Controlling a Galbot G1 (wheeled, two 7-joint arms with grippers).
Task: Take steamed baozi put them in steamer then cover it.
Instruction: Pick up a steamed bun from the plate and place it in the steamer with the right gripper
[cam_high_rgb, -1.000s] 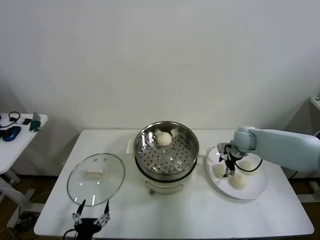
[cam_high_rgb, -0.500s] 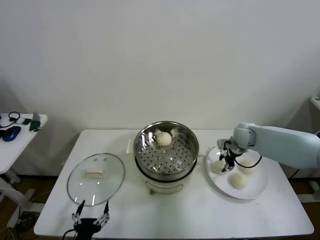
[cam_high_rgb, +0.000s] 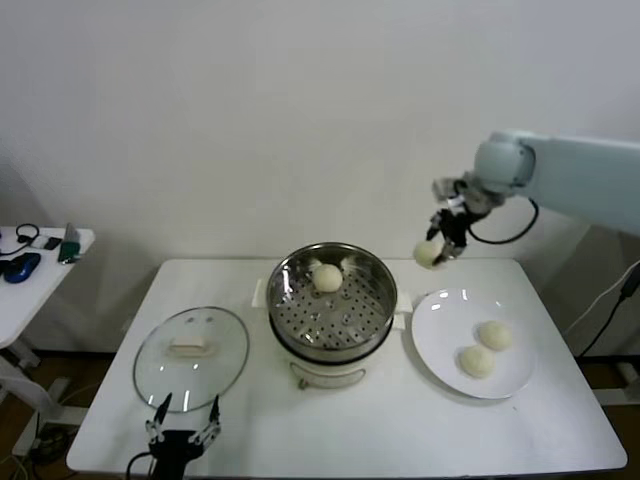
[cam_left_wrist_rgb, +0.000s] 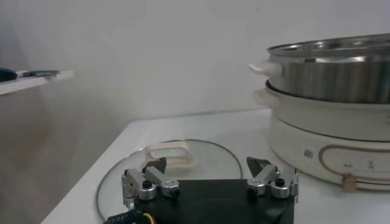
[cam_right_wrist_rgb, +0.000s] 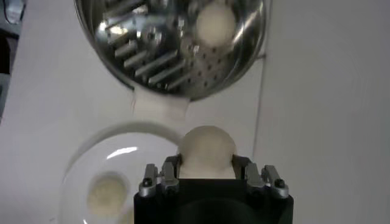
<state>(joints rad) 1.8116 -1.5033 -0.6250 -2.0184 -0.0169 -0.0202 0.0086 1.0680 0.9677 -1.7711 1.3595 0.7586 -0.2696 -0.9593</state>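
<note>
A: The right gripper (cam_high_rgb: 437, 247) has its jaws clamped on one steamed baozi (cam_right_wrist_rgb: 206, 148), and it has risen off the white plate (cam_high_rgb: 440, 325) to hang in the air above the table (cam_high_rgb: 400, 430), between plate and steamer (cam_high_rgb: 380, 285). A second ago it was down among the buns on the plate with its jaws closing.

B: So the pick worked. What is left on the plate?

A: Two buns (cam_high_rgb: 494, 335), side by side toward the plate's outer half. One more bun (cam_high_rgb: 327, 277) already lies on the perforated floor of the steamer, near its far wall.

B: And the other arm?

A: The left gripper (cam_left_wrist_rgb: 209, 179) is parked low at the table's near edge, jaws spread wide and holding nothing, just in front of the glass cover (cam_high_rgb: 191, 356), which lies flat on the table beside the steamer.

B: Where does that put the job?

A: Likely about a quarter of the loading done. The lifted bun probably goes across and down into the basket next; two more picks and the cover would follow.
</note>
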